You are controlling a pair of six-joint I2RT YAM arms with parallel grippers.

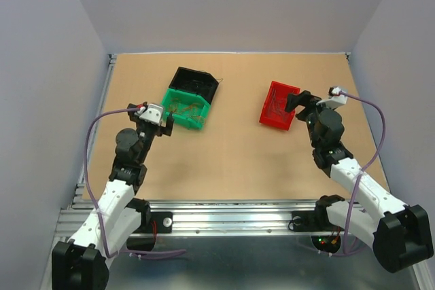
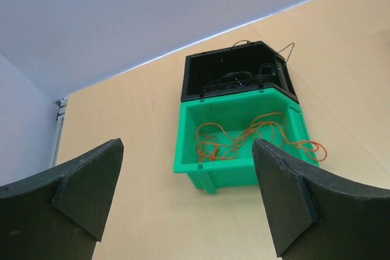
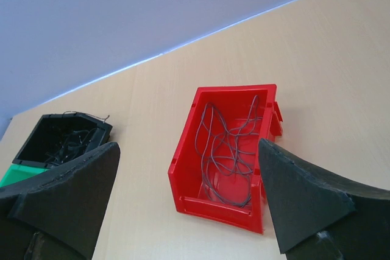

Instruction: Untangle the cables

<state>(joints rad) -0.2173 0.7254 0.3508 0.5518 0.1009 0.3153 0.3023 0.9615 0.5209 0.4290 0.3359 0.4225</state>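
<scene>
Thin orange-red cables [image 2: 244,135] lie in loose loops in a green bin [image 2: 244,172], one loop hanging over its right rim. Thin black cables [image 2: 234,77] curl in a black bin [image 2: 201,68] right behind it, one end sticking out over the rim. Thin grey-brown cables [image 3: 228,150] lie looped in a red bin [image 3: 183,150]. My left gripper [image 2: 186,162] is open and empty, hovering just in front of the green bin [image 1: 187,108]. My right gripper [image 3: 187,150] is open and empty, hovering beside the red bin [image 1: 279,105].
The three bins stand on a tan tabletop [image 1: 231,161]; the black bin [image 1: 196,83] touches the green one. Grey walls enclose the table on three sides. A metal rail [image 1: 224,219] runs along the near edge by the arm bases.
</scene>
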